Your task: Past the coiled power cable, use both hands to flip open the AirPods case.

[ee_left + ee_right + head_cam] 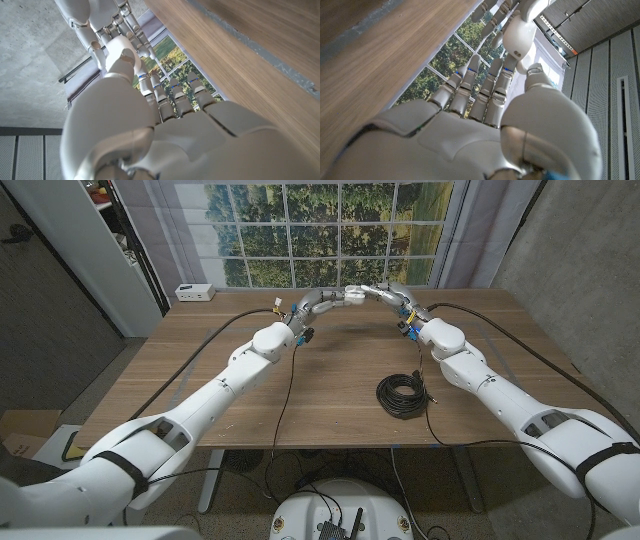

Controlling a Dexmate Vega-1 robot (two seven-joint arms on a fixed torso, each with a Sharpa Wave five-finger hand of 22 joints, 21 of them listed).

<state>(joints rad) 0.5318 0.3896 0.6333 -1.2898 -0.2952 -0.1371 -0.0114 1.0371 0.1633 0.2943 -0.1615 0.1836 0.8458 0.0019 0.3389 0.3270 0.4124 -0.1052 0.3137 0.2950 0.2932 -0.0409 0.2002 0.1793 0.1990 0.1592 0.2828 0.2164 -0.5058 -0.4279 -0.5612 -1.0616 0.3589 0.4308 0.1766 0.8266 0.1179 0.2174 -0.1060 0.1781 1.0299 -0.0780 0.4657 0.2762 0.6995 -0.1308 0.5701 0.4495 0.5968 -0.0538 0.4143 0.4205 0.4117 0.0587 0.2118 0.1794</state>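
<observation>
Hands are being held together above the far middle of the worktop: left hand and right hand are meeting fingertip to fingertip around a small white object, apparently the AirPods case. Whether the case is being gripped, and by which hand, cannot be told. Coiled power cable is lying nearer, well apart, beside the right forearm. White box is sitting at the far left corner.
</observation>
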